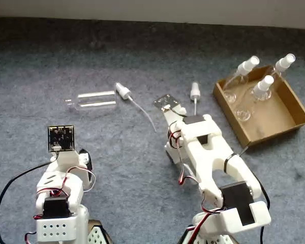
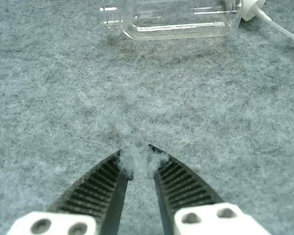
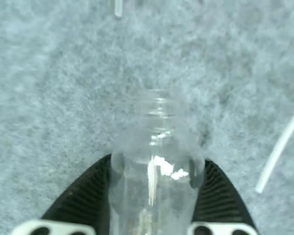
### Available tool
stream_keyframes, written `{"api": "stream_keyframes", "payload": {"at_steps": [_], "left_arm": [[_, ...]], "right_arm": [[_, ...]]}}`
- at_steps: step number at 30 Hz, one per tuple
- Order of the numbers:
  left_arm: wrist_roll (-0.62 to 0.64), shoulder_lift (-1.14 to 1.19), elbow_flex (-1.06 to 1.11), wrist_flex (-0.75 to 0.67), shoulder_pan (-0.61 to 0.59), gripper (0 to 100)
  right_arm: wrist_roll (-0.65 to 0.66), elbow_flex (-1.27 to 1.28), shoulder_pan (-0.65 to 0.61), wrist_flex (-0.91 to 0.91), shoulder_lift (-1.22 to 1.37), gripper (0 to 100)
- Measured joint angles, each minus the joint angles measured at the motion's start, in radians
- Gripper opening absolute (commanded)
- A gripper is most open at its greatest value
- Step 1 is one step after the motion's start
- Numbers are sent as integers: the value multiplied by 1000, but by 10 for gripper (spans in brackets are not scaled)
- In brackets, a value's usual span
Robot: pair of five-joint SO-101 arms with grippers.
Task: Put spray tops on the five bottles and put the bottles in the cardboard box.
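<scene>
The box point(image 1: 282, 108) sits at the worktop's point(image 1: 40, 61) far right, three bottles point(image 1: 255, 95) leaning inside it. Just left of it is a spray top point(image 1: 194, 91). Further left is a lying bottle point(image 1: 94, 99), with a second top point(image 1: 123, 91) just beside its base. The left claw point(image 2: 139, 169) is before that bottle, well apart. The right claw point(image 3: 154, 164) grips a held bottle point(image 3: 154, 142) before the first top.

Soft, even light, probably from overhead; shadows faint; glare streaks on bottle point(image 2: 176, 19); high view's far edge darker.
</scene>
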Motion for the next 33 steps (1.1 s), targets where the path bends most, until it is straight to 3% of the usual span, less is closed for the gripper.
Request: {"api": "stream_keyframes", "payload": {"at_steps": [7, 23, 29, 33], "left_arm": [[0, 0, 0, 0, 0, 5], [0, 0, 0, 0, 0, 6], [0, 0, 0, 0, 0, 7], [0, 0, 0, 0, 0, 6]], "right_arm": [[0, 0, -6, 0, -187, 80], [-8, 143, 0, 44, -961, 80], [-229, 236, 81, 44, -1155, 80], [-261, 296, 86, 44, -1249, 80]]}}
